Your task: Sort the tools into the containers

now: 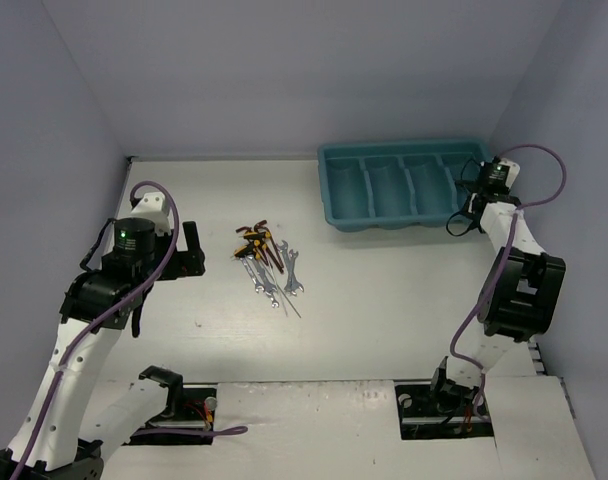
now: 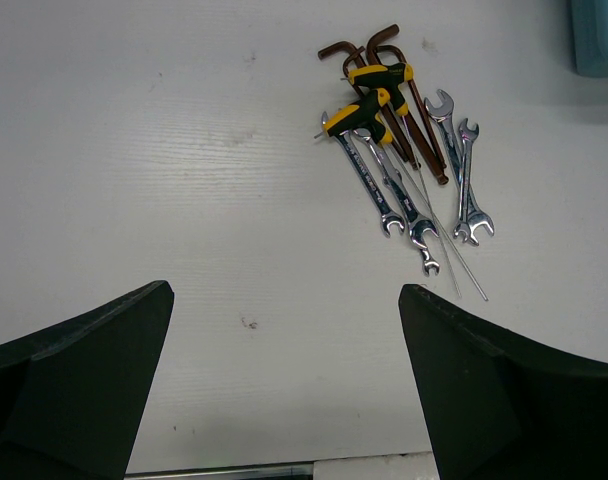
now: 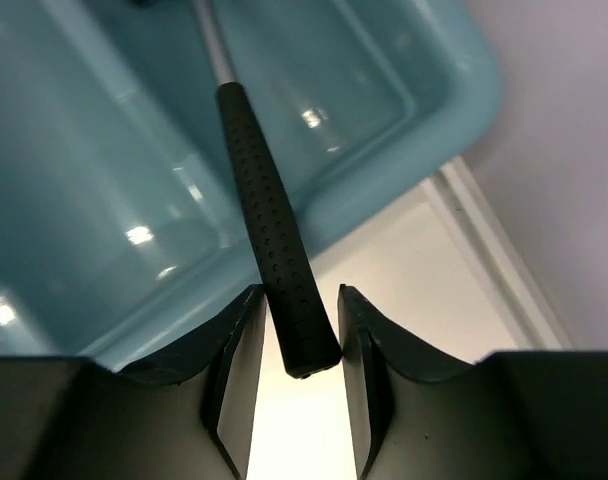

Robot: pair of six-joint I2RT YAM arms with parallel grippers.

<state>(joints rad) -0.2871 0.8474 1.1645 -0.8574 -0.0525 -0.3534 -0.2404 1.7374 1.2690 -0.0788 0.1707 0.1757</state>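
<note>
Wrenches (image 1: pixel 290 272) and hex keys (image 1: pixel 256 232) lie heaped on the table (image 1: pixel 384 310); tray (image 1: pixel 384 222) behind-right, a hammer (image 3: pixel 279 260) across its rim.

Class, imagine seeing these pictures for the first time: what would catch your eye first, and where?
The bright teal tray at the table's far right stands out first. Next, the heap of wrenches and hex keys mid-table, and a black dimpled handle between the right claw's fingers, crossing the tray's rim.
</note>
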